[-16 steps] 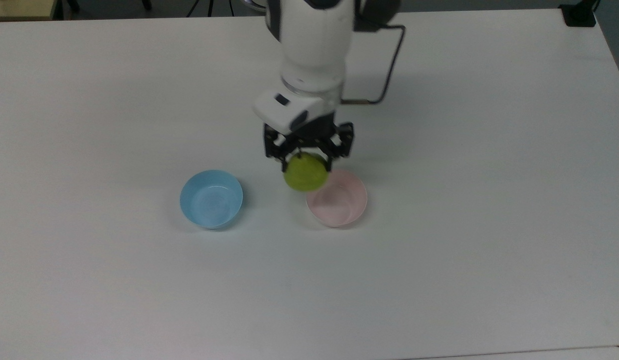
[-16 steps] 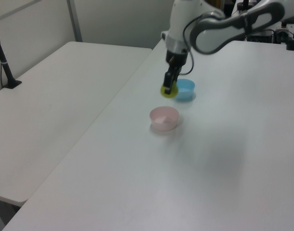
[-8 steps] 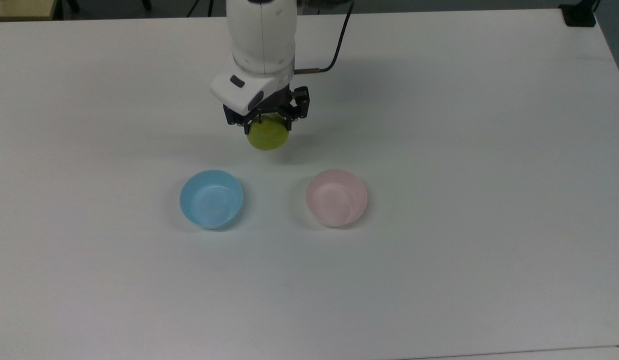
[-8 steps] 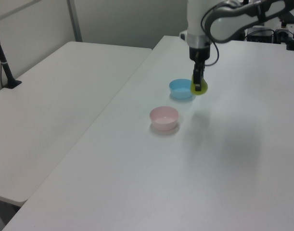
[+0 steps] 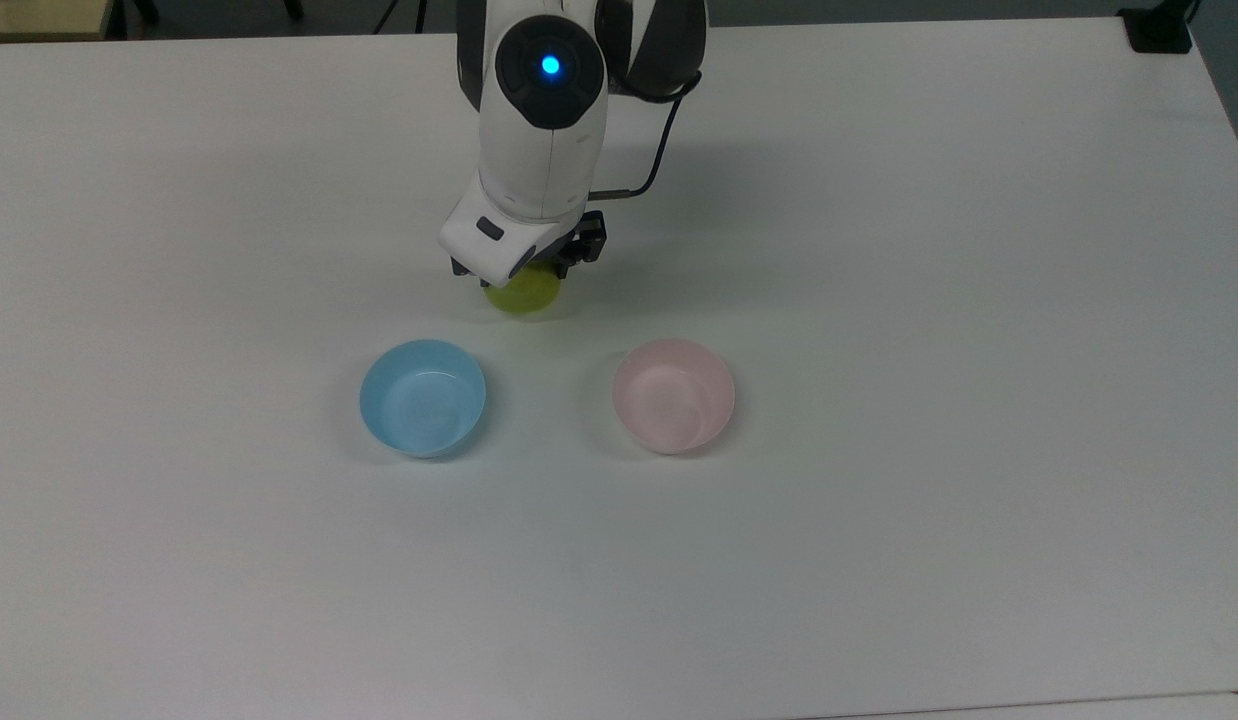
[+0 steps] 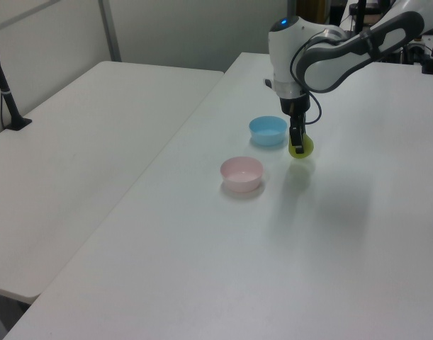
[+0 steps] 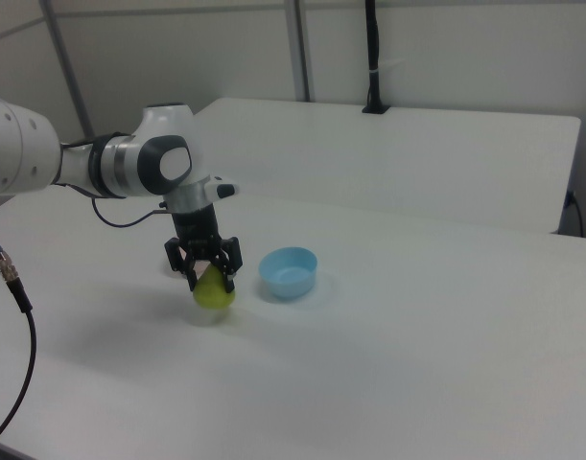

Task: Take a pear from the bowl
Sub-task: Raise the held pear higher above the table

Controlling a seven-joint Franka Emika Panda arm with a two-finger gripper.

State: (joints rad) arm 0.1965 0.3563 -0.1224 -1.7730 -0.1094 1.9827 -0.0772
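Gripper (image 7: 207, 279) clamps the pear (image 7: 214, 290) by its narrow top, stem end up, directly beneath your fingers and low over the table (image 5: 879, 250), with the pink bowl (image 5: 674, 395) empty at four o'clock in the top view.

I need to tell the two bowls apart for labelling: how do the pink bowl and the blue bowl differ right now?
The pink bowl is pale pink; the blue bowl is light blue. In the top view, the pink bowl sits right of the blue bowl. Both look the same size, upright and empty, on the white table.
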